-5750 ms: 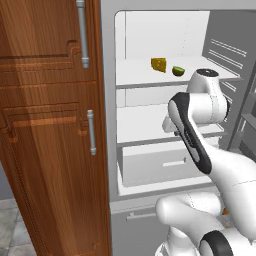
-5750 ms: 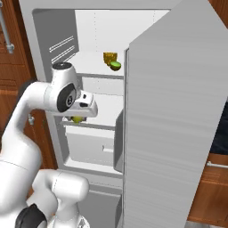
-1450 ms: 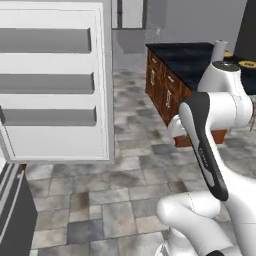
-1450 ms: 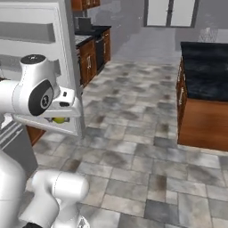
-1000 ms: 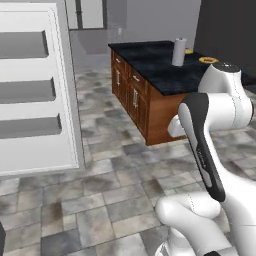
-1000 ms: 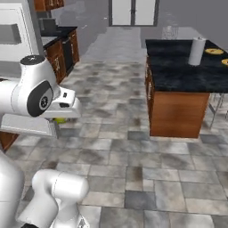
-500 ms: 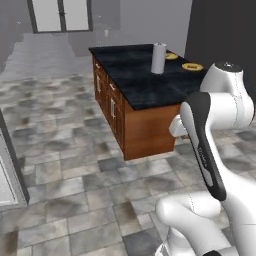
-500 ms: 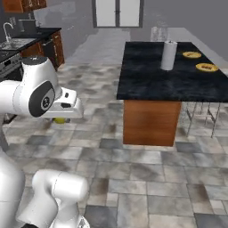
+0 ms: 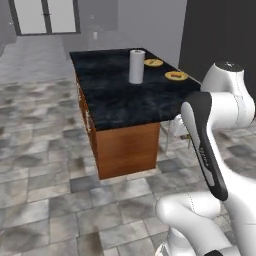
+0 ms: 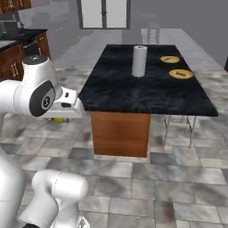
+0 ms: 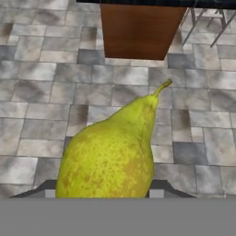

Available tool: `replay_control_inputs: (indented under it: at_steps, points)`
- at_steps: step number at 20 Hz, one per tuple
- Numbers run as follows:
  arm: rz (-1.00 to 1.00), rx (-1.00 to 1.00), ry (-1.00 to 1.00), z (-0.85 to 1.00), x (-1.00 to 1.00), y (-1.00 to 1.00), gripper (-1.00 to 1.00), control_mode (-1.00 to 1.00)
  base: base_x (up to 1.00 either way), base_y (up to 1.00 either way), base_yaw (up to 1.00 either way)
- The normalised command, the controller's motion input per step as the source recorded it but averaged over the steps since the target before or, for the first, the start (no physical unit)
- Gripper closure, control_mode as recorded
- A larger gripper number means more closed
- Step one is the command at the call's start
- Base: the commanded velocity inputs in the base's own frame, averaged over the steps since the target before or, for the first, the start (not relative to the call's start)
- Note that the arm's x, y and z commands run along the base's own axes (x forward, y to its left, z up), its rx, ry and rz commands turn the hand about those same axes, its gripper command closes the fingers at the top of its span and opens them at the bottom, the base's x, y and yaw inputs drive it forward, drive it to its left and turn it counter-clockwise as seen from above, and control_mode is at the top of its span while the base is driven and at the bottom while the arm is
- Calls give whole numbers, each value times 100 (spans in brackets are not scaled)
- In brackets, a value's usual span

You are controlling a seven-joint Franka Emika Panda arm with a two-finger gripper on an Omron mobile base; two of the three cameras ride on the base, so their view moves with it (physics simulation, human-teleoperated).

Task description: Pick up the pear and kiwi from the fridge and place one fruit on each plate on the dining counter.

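Pincer [image 10: 59, 118] is gripping the pear [image 11: 110, 154] out over the floor, short of the dining counter [image 10: 147, 95]. I'm thinking the base should be closing on the counter's near edge while I'm keeping the fruit level, then reaching toward the plates [image 10: 181, 74] by the far right corner. Pear's long axis is running along the pincer, stem pointing away toward the counter.

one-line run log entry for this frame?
phase: carrying to dining counter | gripper: shut on pear | plates: both beyond paper towel roll | kiwi: not yet delivered
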Motion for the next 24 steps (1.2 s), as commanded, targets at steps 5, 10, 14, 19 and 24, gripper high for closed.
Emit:
replay_control_inputs:
  at_steps: [5, 10, 14, 19, 24]
  points:
    - [0, 0, 0, 0, 0, 0, 100, 100, 89, -100, 10]
    - [0, 0, 0, 0, 0, 0, 100, 100, 68, -100, 12]
    - [0, 0, 0, 0, 0, 0, 100, 100, 56, -100, 14]
    - [0, 0, 0, 0, 0, 0, 100, 100, 62, -100, 17]
    - [0, 0, 0, 0, 0, 0, 100, 100, 50, -100, 17]
